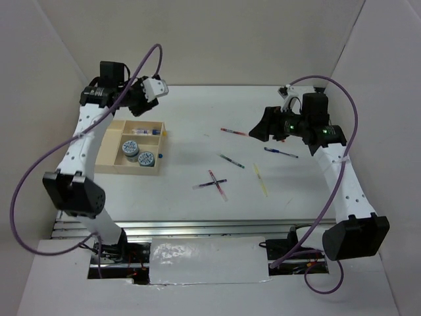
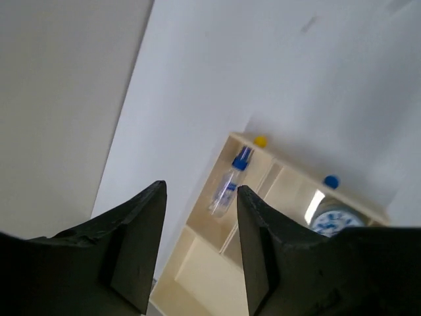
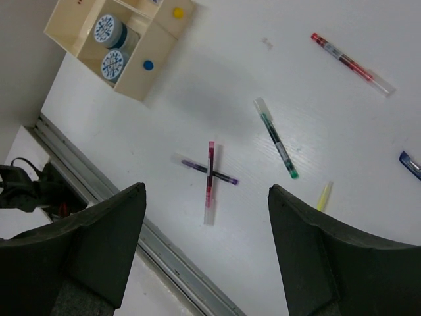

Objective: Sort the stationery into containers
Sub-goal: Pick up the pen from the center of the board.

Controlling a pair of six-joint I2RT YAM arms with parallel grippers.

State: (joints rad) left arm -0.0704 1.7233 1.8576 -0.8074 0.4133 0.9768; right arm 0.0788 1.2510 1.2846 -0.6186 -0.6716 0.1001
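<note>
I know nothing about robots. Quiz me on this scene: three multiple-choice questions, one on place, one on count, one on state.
1. Where are the two patterned rolls? A in the tray B beside it C in a gripper
2. How many pens lie loose on the table? A three B seven C nine
3. The right gripper is: A open, empty B shut on a pen C shut on a roll
1 A: both sit inside the tray. 2 B: seven lie outside it, two crossed. 3 A: jaws apart, nothing between.

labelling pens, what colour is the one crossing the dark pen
That pen is pinkish red; clearest in the right wrist view.
</note>
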